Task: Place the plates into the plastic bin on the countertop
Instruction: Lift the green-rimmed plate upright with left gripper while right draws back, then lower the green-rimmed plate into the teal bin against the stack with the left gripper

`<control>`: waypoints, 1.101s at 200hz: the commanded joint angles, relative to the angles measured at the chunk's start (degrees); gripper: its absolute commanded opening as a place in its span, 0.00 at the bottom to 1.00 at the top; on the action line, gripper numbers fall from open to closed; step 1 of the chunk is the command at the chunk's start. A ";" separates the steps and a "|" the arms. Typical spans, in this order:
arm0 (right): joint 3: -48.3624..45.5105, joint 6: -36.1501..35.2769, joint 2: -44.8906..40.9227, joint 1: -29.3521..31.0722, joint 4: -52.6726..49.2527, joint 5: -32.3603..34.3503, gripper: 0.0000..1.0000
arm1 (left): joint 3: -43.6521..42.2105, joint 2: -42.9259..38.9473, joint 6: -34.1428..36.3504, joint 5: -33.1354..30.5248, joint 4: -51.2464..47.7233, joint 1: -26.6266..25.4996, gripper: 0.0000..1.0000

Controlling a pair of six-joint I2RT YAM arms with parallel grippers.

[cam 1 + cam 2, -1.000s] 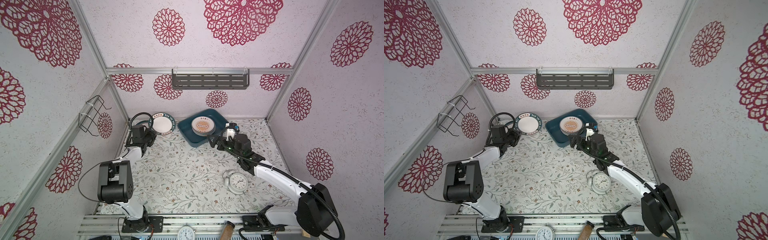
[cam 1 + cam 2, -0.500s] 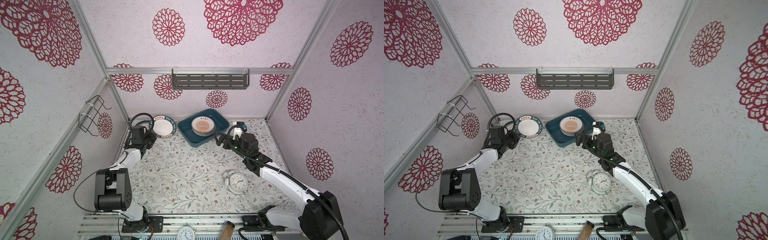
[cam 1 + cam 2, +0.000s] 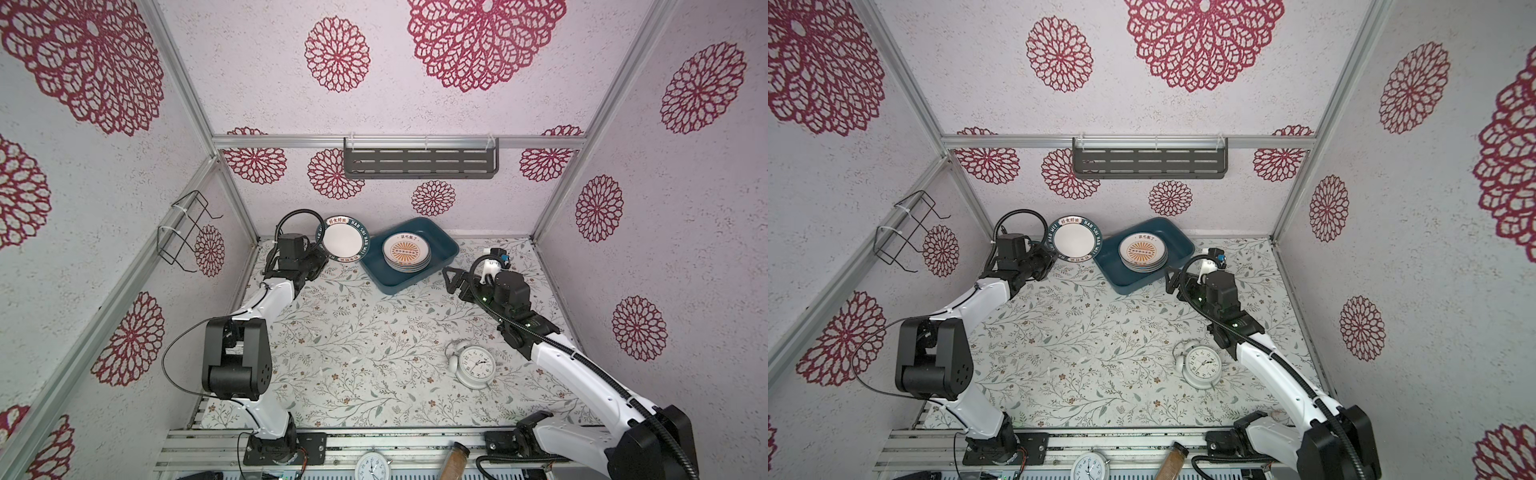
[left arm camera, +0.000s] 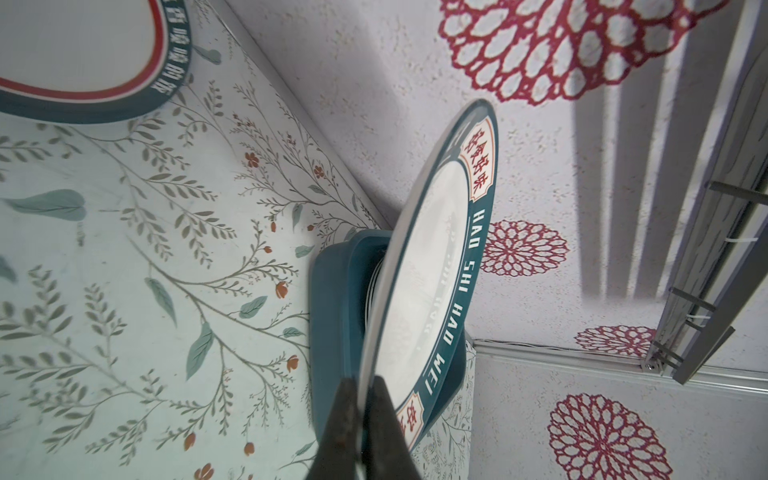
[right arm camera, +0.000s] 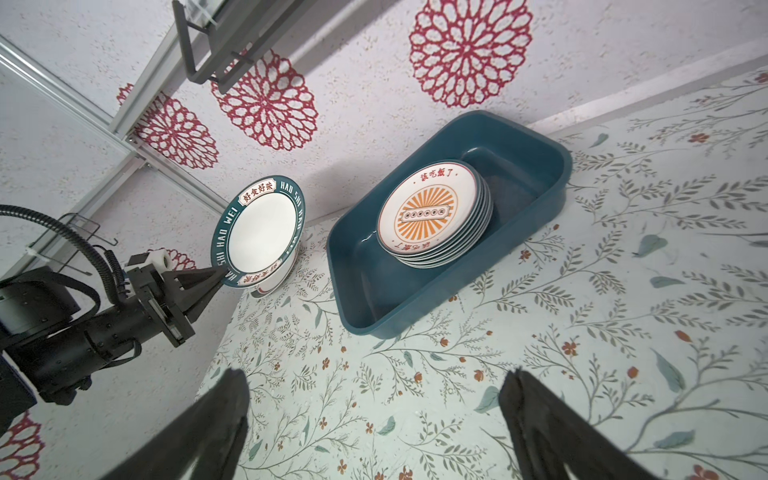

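My left jaws are shut on the rim of a plate [image 3: 343, 245] with a teal lettered band and a plain white centre. The plate is off the tabletop [image 3: 365, 340] and tilted up steeply, pinched at one spot on its edge. It hangs just beside the left corner of the bin [image 3: 438, 245]. I can't tell whether it has crossed the wall.

The bin sits at the back of the tabletop and holds a stack [image 3: 406, 251] of several plates, the top one with an orange sunburst. A second plate [image 5: 272, 286] lies flat on the tabletop to the left of the held one, outside the bin.

My right jaws are wide apart with nothing between them. They hang over the tabletop near the bin's near side. The alarm clock [image 3: 476, 363] is well apart and not part of the job.

Handling, my read:
- **Material:** glazed ceramic, so it is stiff, smooth and probably slippery, and fairly heavy for a one-point pinch.
- **Swing:** it could pivot in the left jaws, so slow moves and no jerks.
- **Breakage:** it likely chips or cracks if it drops or knocks the stack or the bin wall.
- **Where to grip:** the thin rim is the only place that fits, so take it on the band, deep enough to reach past the lip.
- **Putting it down:** level it first, then lower it onto the stack before letting go.
- **The flat plate:** its rim sits low, so it probably needs one side of the jaws slid under the lip.
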 commanded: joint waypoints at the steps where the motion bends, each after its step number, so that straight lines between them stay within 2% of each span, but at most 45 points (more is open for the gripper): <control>1: 1.18 -1.88 -2.83 -1.41 -2.64 2.35 0.99 | 4.96 2.99 1.44 1.73 1.33 -2.01 0.00; 99: -1.50 -3.01 -10.87 -6.18 -8.33 5.65 0.99 | 21.95 19.95 -3.20 5.43 2.27 -9.39 0.00; 151: -1.76 -3.39 -11.13 -7.15 -8.14 4.85 0.99 | 26.18 26.44 -8.96 6.90 6.68 -11.96 0.00; 220: -2.76 -3.04 -10.94 -8.02 -7.21 3.56 0.99 | 34.25 34.60 -12.29 7.61 5.38 -14.91 0.00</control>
